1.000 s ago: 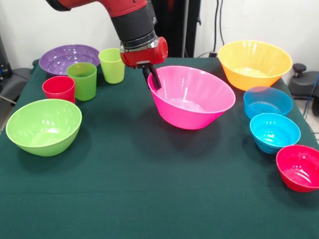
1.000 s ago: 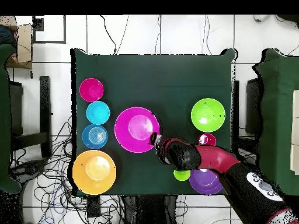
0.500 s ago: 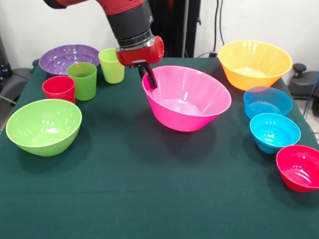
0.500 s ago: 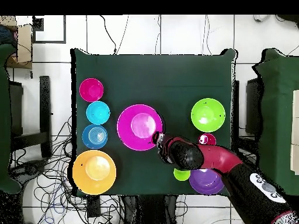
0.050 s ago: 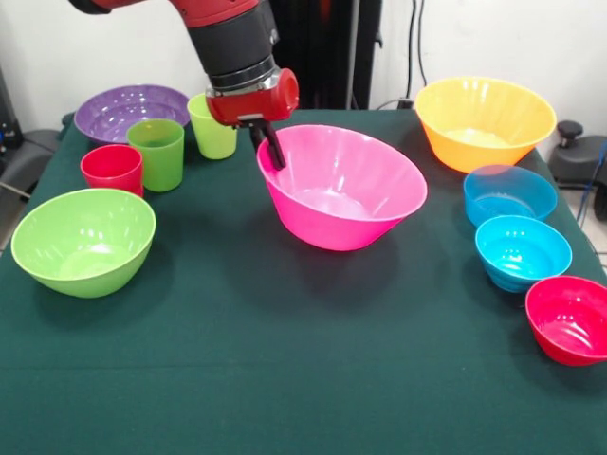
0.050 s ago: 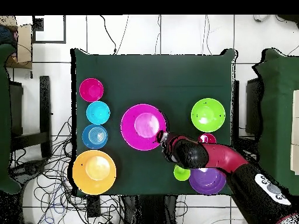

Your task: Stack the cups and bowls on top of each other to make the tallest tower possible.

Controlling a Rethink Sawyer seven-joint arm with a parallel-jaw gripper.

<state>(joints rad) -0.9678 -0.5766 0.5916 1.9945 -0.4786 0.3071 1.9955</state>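
My gripper (image 5: 268, 147) is shut on the far-left rim of the large pink bowl (image 5: 346, 185), which hangs tilted over the middle of the table. From above, the gripper (image 6: 160, 137) pinches the pink bowl (image 6: 143, 126) at its lower right edge. The red cup (image 5: 112, 169), green cup (image 5: 157, 154) and lime cup (image 5: 212, 128) stand upright at the left, in front of the purple bowl (image 5: 128, 109). A lime-green bowl (image 5: 83, 239) sits at the front left. The orange bowl (image 5: 484, 118), translucent blue bowl (image 5: 509, 194), turquoise bowl (image 5: 523, 251) and small red bowl (image 5: 572, 318) line the right side.
The dark green cloth (image 5: 285, 379) covers the table. In the overhead view my arm (image 6: 222, 160) hides the green cup and part of the purple bowl (image 6: 207, 181). Cables lie on the floor around the table.
My gripper has carried the pink bowl leftward in the front view, away from the blue bowls and toward the cups. The other cups and bowls have not moved.
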